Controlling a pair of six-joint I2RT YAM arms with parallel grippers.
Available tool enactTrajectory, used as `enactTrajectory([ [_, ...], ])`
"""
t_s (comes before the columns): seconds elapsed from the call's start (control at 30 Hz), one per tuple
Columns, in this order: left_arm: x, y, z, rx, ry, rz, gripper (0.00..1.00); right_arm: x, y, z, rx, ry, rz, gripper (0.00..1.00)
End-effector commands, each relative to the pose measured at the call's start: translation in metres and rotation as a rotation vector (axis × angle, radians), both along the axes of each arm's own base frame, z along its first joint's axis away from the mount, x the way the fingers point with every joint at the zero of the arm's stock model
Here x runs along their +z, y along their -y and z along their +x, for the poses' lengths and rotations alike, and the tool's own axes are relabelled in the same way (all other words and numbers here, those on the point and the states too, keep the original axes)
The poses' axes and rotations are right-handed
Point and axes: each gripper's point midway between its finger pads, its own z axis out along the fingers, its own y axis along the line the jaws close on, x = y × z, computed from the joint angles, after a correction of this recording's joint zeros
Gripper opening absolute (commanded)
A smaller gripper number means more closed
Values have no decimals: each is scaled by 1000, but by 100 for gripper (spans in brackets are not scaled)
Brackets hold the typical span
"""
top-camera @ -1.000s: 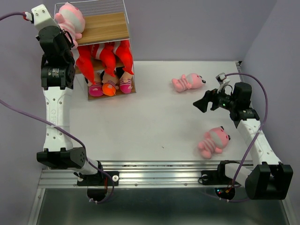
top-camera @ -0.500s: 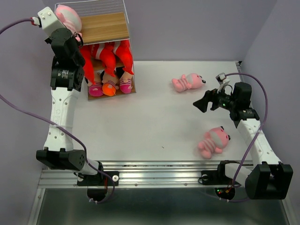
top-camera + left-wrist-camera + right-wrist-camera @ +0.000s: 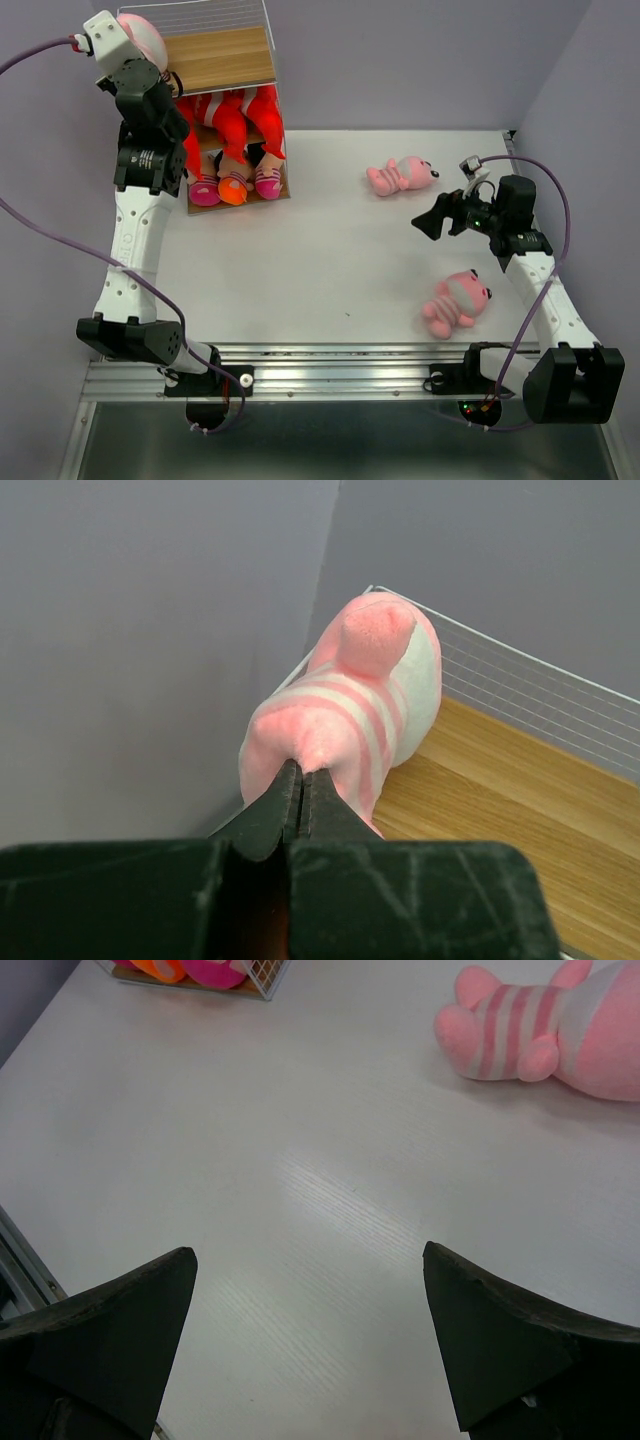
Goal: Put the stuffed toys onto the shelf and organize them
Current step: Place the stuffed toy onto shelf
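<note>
My left gripper [image 3: 303, 770] is shut on the lower end of a pink striped animal [image 3: 350, 705], which stands at the back left corner of the shelf's top board [image 3: 510, 780]. In the top view this toy [image 3: 143, 33] shows partly behind the left wrist at the shelf [image 3: 222, 58]. Three red sharks [image 3: 232, 118] fill the middle tier. Three black-haired dolls [image 3: 234, 183] sit on the bottom tier. Two more pink striped animals lie on the table, one far right [image 3: 402, 175] and one near right [image 3: 457, 302]. My right gripper [image 3: 425, 222] is open and empty above the table [image 3: 310, 1255].
The white table [image 3: 330, 270] is walled by purple panels at the back and both sides. The shelf stands at its back left corner, with a wire back rail [image 3: 540, 685] on the top tier. The far pink toy also shows in the right wrist view [image 3: 560, 1030].
The left arm has swung slightly right, keeping the pink striped animal in about the same place on the top board. The right arm has not moved.
</note>
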Motion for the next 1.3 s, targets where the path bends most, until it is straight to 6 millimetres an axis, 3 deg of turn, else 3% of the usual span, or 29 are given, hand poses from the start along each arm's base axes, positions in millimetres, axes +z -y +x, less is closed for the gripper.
enactTrajectory([
  [0.0, 11, -6, -6, 39, 46, 14, 0, 5, -1, 4, 11, 51, -10, 100],
  [0.37, -4, -6, -3, 36, 14, 14, 1, 6, -1, 4, 10, 53, -11, 100],
  [0.5, -3, -10, -7, 45, 23, -1, 29, 6, -1, 4, 11, 54, -10, 100],
  [0.6, -2, -12, -10, 48, 29, -9, 41, 6, -1, 4, 13, 53, -9, 100],
  [0.73, 2, -13, -15, 48, 44, -20, 67, 5, -1, 4, 13, 51, -9, 100],
  [0.9, 7, -13, -19, 43, 55, -30, 80, 5, -1, 4, 13, 50, -9, 100],
  [0.93, 10, -12, -21, 39, 66, -38, 89, 4, -1, 4, 13, 50, -9, 100],
  [1.0, 12, -11, -23, 24, 72, -40, 96, 4, -1, 4, 13, 51, -10, 100],
  [1.27, 24, -5, -46, -33, 107, -67, 99, 4, -3, 2, 30, 53, -10, 100],
])
